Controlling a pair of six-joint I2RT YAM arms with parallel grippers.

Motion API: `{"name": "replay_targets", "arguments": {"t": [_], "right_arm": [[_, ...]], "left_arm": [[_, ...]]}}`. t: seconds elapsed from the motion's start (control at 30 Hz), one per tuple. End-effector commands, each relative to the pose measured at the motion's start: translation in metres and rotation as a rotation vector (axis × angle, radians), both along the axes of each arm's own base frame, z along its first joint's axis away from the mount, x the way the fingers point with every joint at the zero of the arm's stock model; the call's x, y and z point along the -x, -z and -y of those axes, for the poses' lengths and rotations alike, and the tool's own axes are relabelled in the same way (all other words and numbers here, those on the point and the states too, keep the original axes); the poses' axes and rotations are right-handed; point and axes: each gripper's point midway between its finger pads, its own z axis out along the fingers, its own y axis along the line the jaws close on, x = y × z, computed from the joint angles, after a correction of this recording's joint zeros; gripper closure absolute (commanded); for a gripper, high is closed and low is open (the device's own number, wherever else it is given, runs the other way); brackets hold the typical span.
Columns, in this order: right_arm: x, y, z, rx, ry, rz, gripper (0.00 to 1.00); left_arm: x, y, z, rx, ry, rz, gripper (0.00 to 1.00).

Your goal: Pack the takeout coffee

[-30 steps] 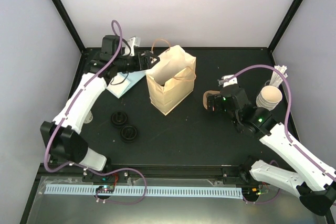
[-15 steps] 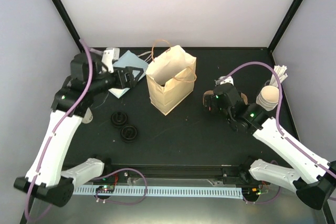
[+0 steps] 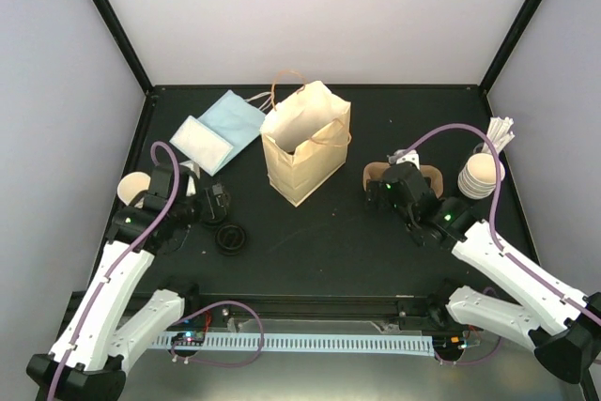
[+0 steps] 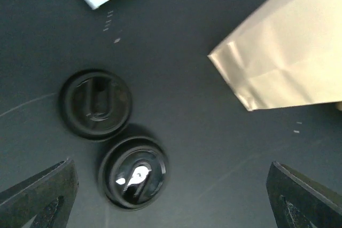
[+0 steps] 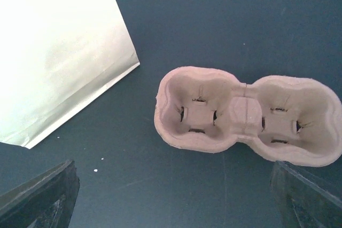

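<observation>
Since the frame a second ago showed the left arm stretched to the far left corner by the bag handle, it has drawn back toward its base. The left gripper (image 3: 214, 204) now hangs over the two black lids (image 4: 96, 103), jaws spread wide, nothing between them. One lid is partly hidden under the gripper in the top view; the wrist view shows both lying flat and touching. With the arm gone, a white napkin pack (image 3: 200, 141) and a pale blue sheet (image 3: 235, 117) are uncovered at far left.

Right gripper (image 3: 389, 189): lowered slightly, jaws wide apart, empty, above the brown pulp carrier (image 5: 246, 116), whose two wells are bare.

Takeout coffee (image 3: 133, 186): at the table's left edge, just beside the left arm, partly covered by it, well apart from the paper bag (image 3: 305, 143).

Bag stands open at centre, between both grippers. A stack of cups (image 3: 481, 176) with white sticks (image 3: 500, 129) sits far right.
</observation>
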Motion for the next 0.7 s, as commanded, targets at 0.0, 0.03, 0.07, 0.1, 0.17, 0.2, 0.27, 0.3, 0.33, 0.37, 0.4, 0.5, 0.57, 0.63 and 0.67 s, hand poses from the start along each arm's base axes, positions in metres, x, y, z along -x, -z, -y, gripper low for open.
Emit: {"name": "replay_targets", "arguments": {"t": [0.0,0.03,0.07,0.1,0.17,0.2,0.27,0.3,0.33,0.37,0.4,0.5,0.57,0.63,0.67], "right_arm": [[-0.006,0.001,-0.007,-0.067,0.019,0.015,0.0],[-0.005,0.005,-0.008,-0.068,0.012,0.004,0.0],[-0.005,0.009,-0.01,-0.069,0.004,-0.006,0.0],[-0.005,0.012,-0.011,-0.069,0.001,-0.011,0.0],[-0.004,0.016,-0.011,-0.068,-0.002,-0.018,0.0],[-0.003,0.018,-0.011,-0.069,-0.001,-0.017,0.0],[-0.002,0.02,-0.008,-0.066,0.004,-0.016,0.0],[-0.001,0.022,-0.008,-0.065,0.003,-0.018,0.0],[-0.001,0.022,-0.008,-0.067,0.001,-0.017,0.0],[0.0,0.023,-0.008,-0.071,-0.003,-0.018,0.0],[0.001,0.024,-0.009,-0.073,-0.009,-0.021,0.0],[0.003,0.027,-0.011,-0.081,-0.02,-0.029,0.0],[0.004,0.025,-0.011,-0.09,-0.026,-0.029,0.0],[0.007,0.023,-0.012,-0.107,-0.036,-0.023,0.0],[0.008,0.023,-0.013,-0.121,-0.044,-0.02,0.0]], "left_arm": [[-0.002,0.006,-0.035,-0.099,-0.192,0.001,0.01],[-0.004,0.007,-0.039,-0.119,-0.207,0.0,0.01],[-0.005,0.006,-0.042,-0.138,-0.216,0.002,0.01],[-0.007,0.006,-0.044,-0.157,-0.219,0.002,0.01],[-0.014,0.003,-0.047,-0.187,-0.213,0.011,0.02],[-0.017,0.001,-0.047,-0.197,-0.205,0.017,0.03],[-0.025,-0.004,-0.051,-0.241,-0.193,0.023,0.03],[-0.028,-0.008,-0.056,-0.286,-0.19,0.03,0.04],[-0.032,-0.014,-0.064,-0.347,-0.19,0.039,0.04],[-0.035,-0.019,-0.075,-0.414,-0.214,0.037,0.04],[-0.037,-0.025,-0.087,-0.471,-0.246,0.032,0.04],[-0.046,-0.036,-0.108,-0.518,-0.31,0.012,0.07],[-0.055,-0.037,-0.112,-0.481,-0.333,0.007,0.08],[-0.062,-0.037,-0.122,-0.438,-0.388,0.019,0.08],[-0.065,-0.035,-0.125,-0.41,-0.402,0.025,0.09]]}}
